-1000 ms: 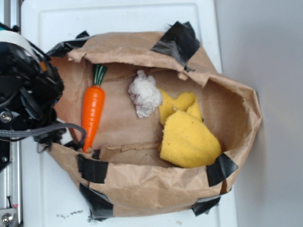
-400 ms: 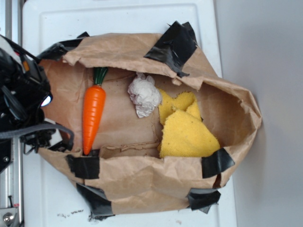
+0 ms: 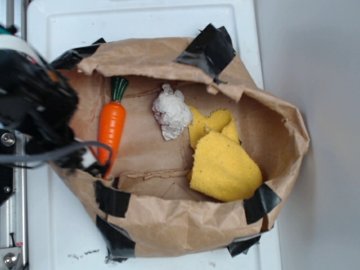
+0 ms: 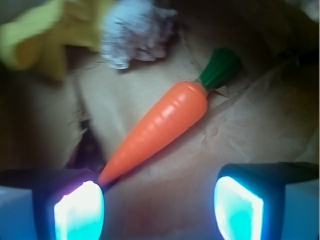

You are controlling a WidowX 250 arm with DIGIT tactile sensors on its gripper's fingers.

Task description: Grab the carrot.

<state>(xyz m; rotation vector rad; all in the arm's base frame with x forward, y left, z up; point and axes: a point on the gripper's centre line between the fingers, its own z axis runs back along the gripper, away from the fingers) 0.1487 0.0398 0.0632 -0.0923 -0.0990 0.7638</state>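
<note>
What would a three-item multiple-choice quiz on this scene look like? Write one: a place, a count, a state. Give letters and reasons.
1. Where does the carrot lie?
A. inside the open paper bag
B. on the white tray outside the bag
C. on top of the yellow cloth

2. How many things lie inside the bag?
A. one
B. three
C. five

3. How does the gripper stand?
A. shut on the carrot
B. shut on the yellow cloth
C. open, holding nothing

Answers:
1 A, the carrot rests on the bag's brown floor, near its left wall.
2 B, the carrot, a white crumpled wad and the yellow cloth.
3 C, in the wrist view the fingers stand apart with only the carrot's tip near one.
</note>
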